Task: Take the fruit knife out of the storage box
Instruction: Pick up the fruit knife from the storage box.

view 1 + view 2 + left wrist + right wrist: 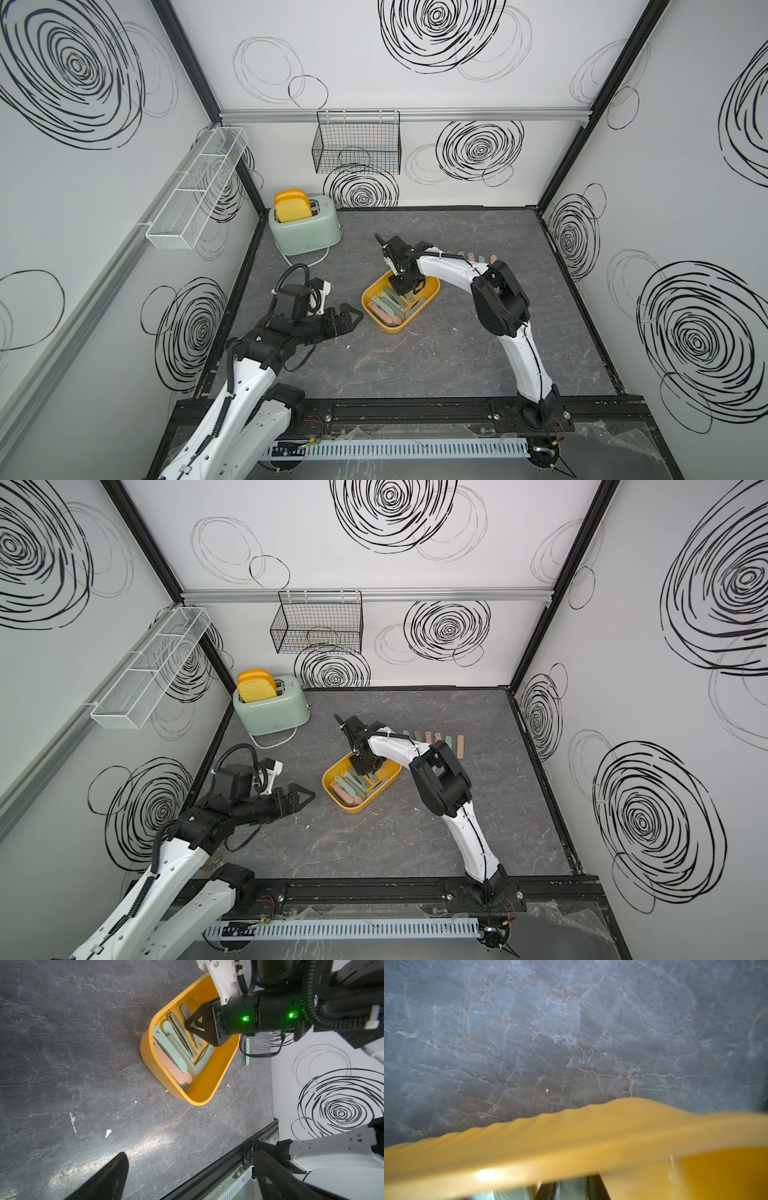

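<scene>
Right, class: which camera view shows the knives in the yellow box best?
The left wrist view: the knives lie close and sharp in the box. Both top views show them small; the right wrist view shows mostly its blurred rim.

Top views bright, even, edges bowed — right wrist view blurred, storage box (571, 1142) smeared; glare on tabletop (145, 1147).

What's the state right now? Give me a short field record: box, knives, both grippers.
storage box: upright on the table, several folded knives inside
outside box: row of knives on the table, farther back than the box
right gripper: inside the box, among the folded knives; grip unclear
left gripper: open, empty, beside the box, not touching it
</scene>
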